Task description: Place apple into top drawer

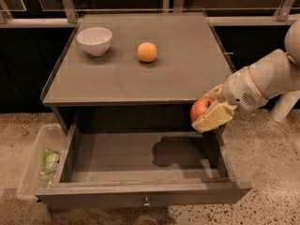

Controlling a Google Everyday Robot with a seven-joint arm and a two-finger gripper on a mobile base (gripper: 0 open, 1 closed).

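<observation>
The red apple (200, 108) is held in my gripper (209, 112), whose cream fingers are shut around it. It hangs in the air over the right rear part of the open top drawer (140, 193), just below the front edge of the cabinet top. The drawer is pulled out wide, its inside is bare, and a small metal knob (146, 201) shows on its front panel. The apple and arm cast a shadow on the drawer floor.
On the cabinet top (187, 74) stand a white bowl (94, 40) at the back left and a small orange fruit (147, 51) near the middle. A clear plastic bin (33, 165) with green packaging (49, 159) sits on the floor left of the drawer.
</observation>
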